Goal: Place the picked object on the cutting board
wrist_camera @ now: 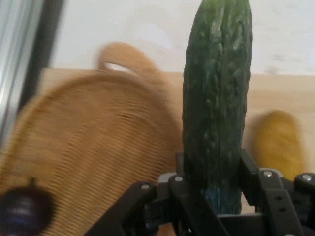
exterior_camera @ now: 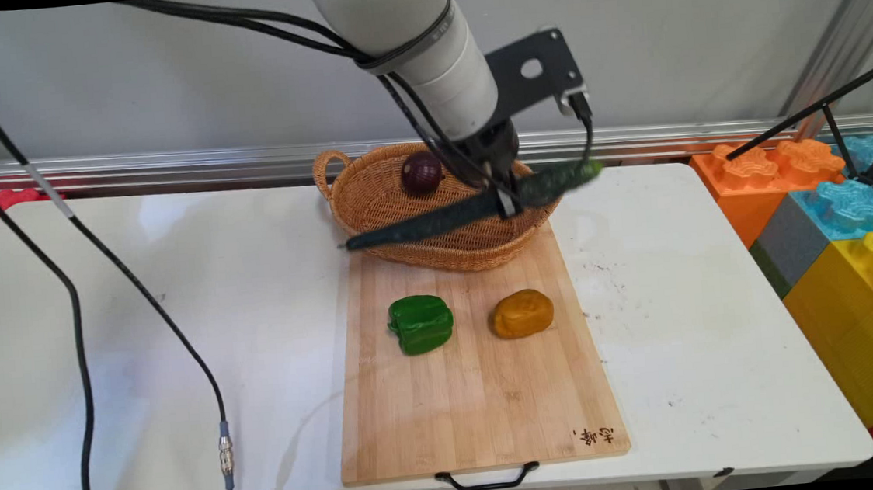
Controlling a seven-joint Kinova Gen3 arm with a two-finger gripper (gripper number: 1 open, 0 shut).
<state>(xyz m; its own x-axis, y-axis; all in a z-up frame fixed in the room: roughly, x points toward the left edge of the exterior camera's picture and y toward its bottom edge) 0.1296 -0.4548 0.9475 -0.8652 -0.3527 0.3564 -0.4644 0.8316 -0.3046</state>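
Dark green, bumpy cucumber pinched crosswise in the end effector above wicker basket.

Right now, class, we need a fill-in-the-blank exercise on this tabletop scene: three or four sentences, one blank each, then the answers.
1. The gripper is shut on a long dark green ____.
2. The purple onion lies inside the woven ____.
3. The green pepper and the orange-brown vegetable rest on the wooden cutting ____.
4. The basket stands at the board's ____ end, towards the wall.

Missing words: cucumber; basket; board; far
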